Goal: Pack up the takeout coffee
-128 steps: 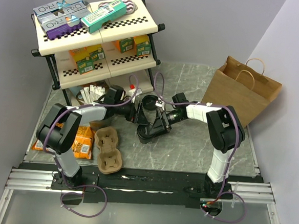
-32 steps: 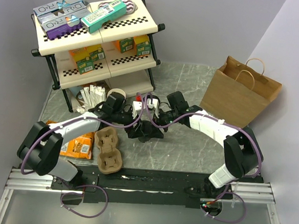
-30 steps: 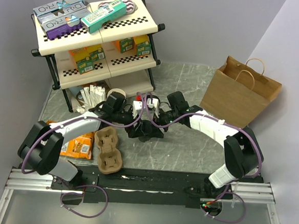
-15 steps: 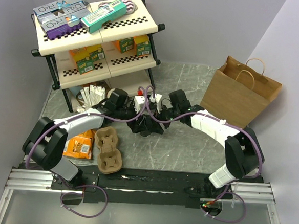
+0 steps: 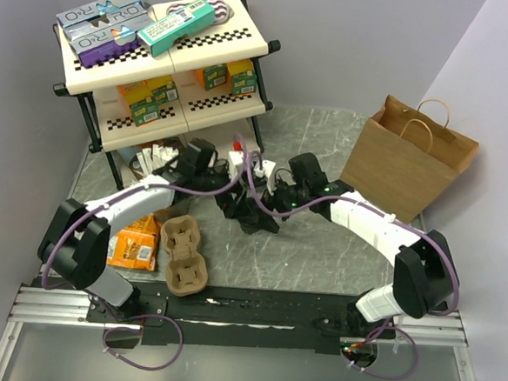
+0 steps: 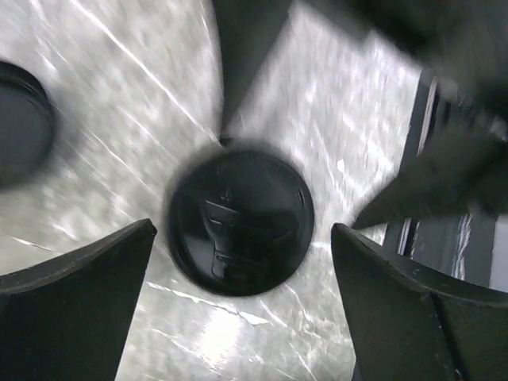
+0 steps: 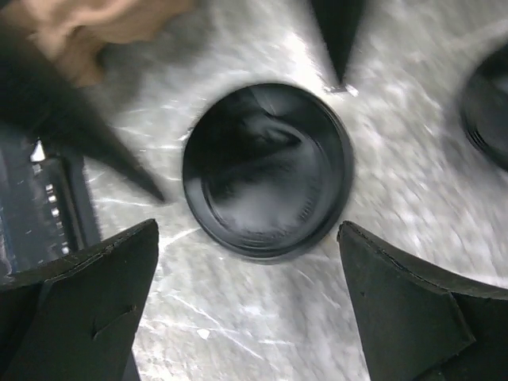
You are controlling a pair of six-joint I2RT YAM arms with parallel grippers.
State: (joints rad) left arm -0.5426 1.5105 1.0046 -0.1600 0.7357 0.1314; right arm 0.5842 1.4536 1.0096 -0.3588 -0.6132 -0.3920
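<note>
Grey marbled surface (image 5: 319, 256) runs from a shelf rack (image 5: 158, 62) at the far left to a brown paper bag (image 5: 409, 158) at the far right. The left arm (image 5: 136, 198) and right arm (image 5: 357, 213) both stretch low and inward, and their wrists meet near the middle, just in front of the rack's foot.

The takeout coffee (image 6: 240, 222) stands upright under those wrists. It is hidden in the top view, but each wrist camera looks straight down on its black lid. The left pincer (image 6: 242, 228) is spread, one finger on either side of the lid with strips of surface showing between. The right pincer (image 7: 248, 226) is spread the same way. Neither touches the lid.

A second dark round thing (image 6: 20, 123) sits apart from the cup. A pulp cup carrier (image 5: 184, 255) lies near the front edge beside orange packets (image 5: 133, 243). Bare surface shows between the right arm and the bag.
</note>
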